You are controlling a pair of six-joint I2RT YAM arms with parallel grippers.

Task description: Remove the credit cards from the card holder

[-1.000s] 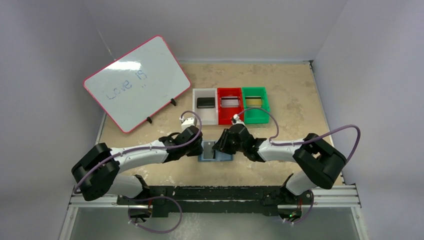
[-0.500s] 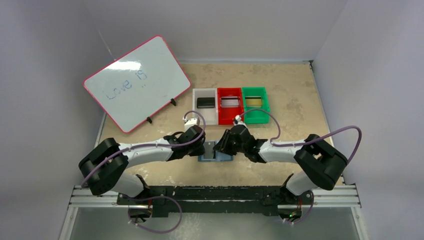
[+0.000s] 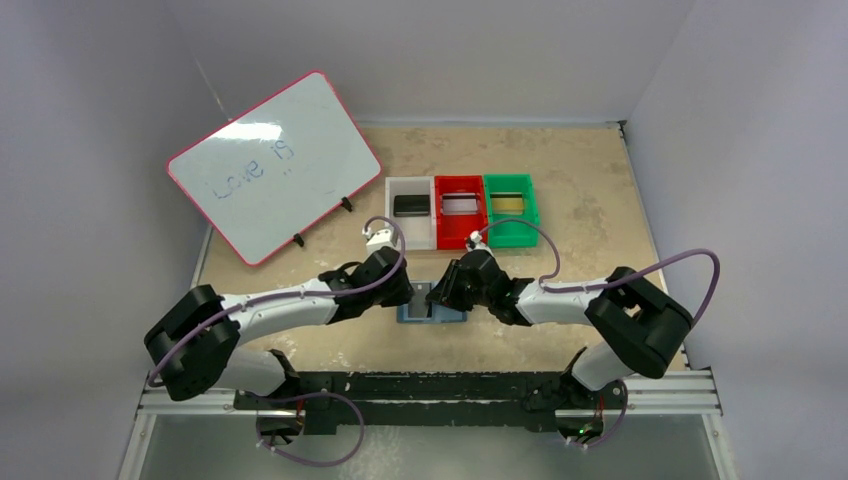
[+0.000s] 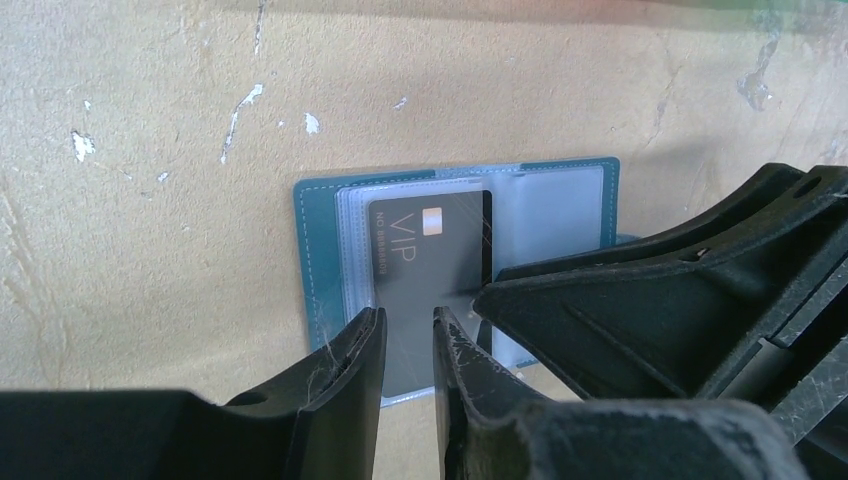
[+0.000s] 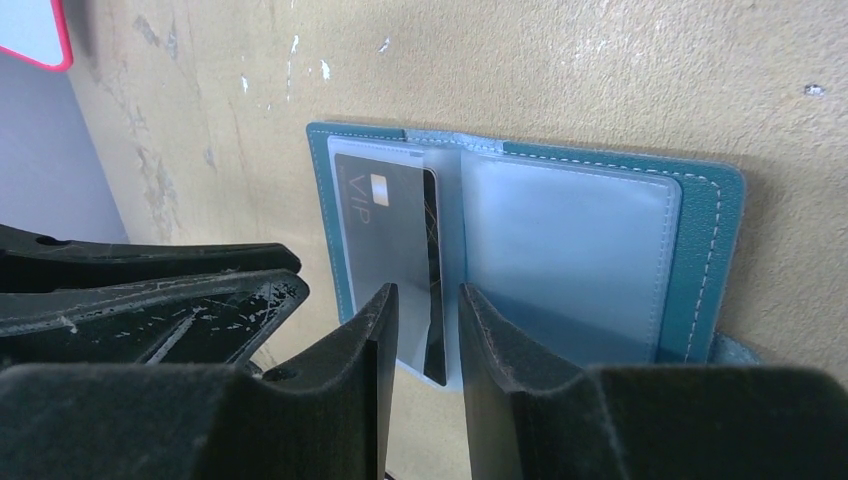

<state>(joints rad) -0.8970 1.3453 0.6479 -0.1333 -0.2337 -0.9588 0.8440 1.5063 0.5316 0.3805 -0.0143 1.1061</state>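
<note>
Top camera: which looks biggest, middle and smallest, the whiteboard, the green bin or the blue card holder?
1. whiteboard
2. green bin
3. card holder, partly hidden, so its place below the bin is unsure.

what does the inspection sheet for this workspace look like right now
surface: tan table, scuffed, white chips
job's things: card holder open flat; VIP card in one clear pocket, other pocket looks empty
clutter: whiteboard; white bin with black card, red bin with silvery card, green bin with gold card
grippers: left pincer and right pincer low over the holder, jaws narrowly apart
cables: purple cables loop over both arms
surroundings: grey walls
</note>
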